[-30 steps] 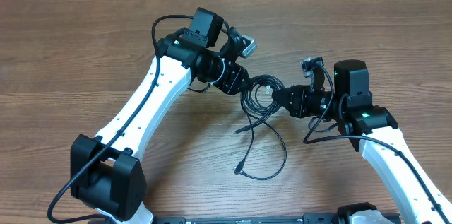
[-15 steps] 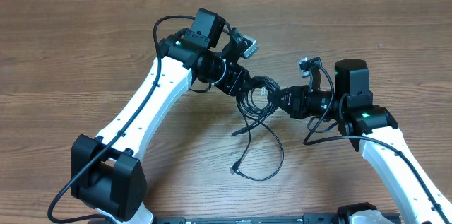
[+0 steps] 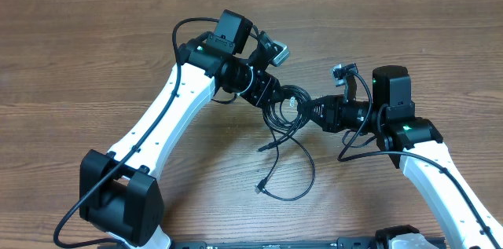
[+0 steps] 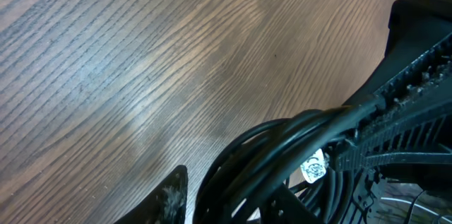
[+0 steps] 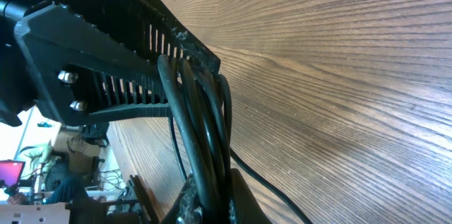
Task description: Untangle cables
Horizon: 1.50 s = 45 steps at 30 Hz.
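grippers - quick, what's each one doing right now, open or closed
left gripper: part open around the cable bundle
right gripper: closed on the same cable bundle, opposite side

cables (image 3: 288,106) bundled between left gripper (image 3: 269,97), right gripper (image 3: 316,112)

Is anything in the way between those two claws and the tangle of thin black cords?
Nothing visible does. The left gripper is part open around the cables and the right gripper clamps them directly, from opposite sides of the coil, with loose ends trailing on the table.
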Available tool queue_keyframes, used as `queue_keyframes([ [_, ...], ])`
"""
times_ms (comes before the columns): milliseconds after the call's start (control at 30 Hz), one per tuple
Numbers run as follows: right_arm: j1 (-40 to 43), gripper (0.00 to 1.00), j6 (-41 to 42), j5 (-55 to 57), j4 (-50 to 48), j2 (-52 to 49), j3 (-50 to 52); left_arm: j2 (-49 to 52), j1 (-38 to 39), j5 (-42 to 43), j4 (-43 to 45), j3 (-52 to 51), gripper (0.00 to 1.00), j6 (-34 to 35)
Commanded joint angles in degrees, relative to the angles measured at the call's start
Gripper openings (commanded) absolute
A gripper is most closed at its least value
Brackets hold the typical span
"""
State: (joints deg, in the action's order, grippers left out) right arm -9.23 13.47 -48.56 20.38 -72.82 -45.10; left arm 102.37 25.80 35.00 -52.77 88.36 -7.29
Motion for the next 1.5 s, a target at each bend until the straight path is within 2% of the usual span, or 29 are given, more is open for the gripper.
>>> queue_keyframes([
  [0, 0.2, 0.04, 0.0, 0.0, -0.6, 0.0, -1.0, -1.3, 0.5, 2.1, 0.0, 1.5, 0.34, 0.0],
  [333, 0.2, 0.04, 1.2, 0.0, -2.2, 0.0, -1.0, -1.3, 0.5, 4.1, -1.0, 1.5, 0.36, -2.0],
  [533, 0.2, 0.04, 1.7, -5.7, -5.4, 0.0, -1.0, -1.3, 0.5, 2.9, -1.0, 1.4, 0.36, -2.0],
  [700, 0.2, 0.04, 3.0, -5.7, -5.8, 0.0, -1.0, -1.2, 0.6, 1.6, -1.0, 1.4, 0.35, -1.9],
  [767, 0.2, 0.04, 3.0, -5.7, -5.8, 0.0, -1.0, -1.2, 0.6, 1.0, -1.0, 1.4, 0.3, -1.9],
  [900, 0.2, 0.04, 3.0, -5.6, -5.5, 0.0, -1.0, -1.2, 0.6, -1.0, -1.1, 1.4, 0.05, -1.9],
  [1200, 0.2, 0.04, 2.9, -0.3, -0.1, 0.0, -1.0, -1.2, 0.6, -3.1, -1.4, 1.4, 0.04, -1.9],
  [1233, 0.2, 0.05, 2.9, 0.6, 0.7, 0.0, -1.0, -1.2, 0.5, -3.5, -1.4, 1.4, 0.04, -1.9],
  [1300, 0.2, 0.23, 2.9, 3.3, 2.6, 0.0, -1.0, -1.2, 0.5, -3.9, -1.5, 1.4, 0.05, -1.7],
  [1333, 0.2, 0.26, 2.9, 4.8, 3.4, 0.0, -1.0, -1.2, 0.5, -4.1, -1.4, 1.4, 0.04, -1.7],
  [1467, 0.2, 0.27, 3.0, 14.6, 8.2, 0.0, -1.0, -1.2, 0.5, -6.8, -1.4, 1.4, 0.04, -1.4],
])
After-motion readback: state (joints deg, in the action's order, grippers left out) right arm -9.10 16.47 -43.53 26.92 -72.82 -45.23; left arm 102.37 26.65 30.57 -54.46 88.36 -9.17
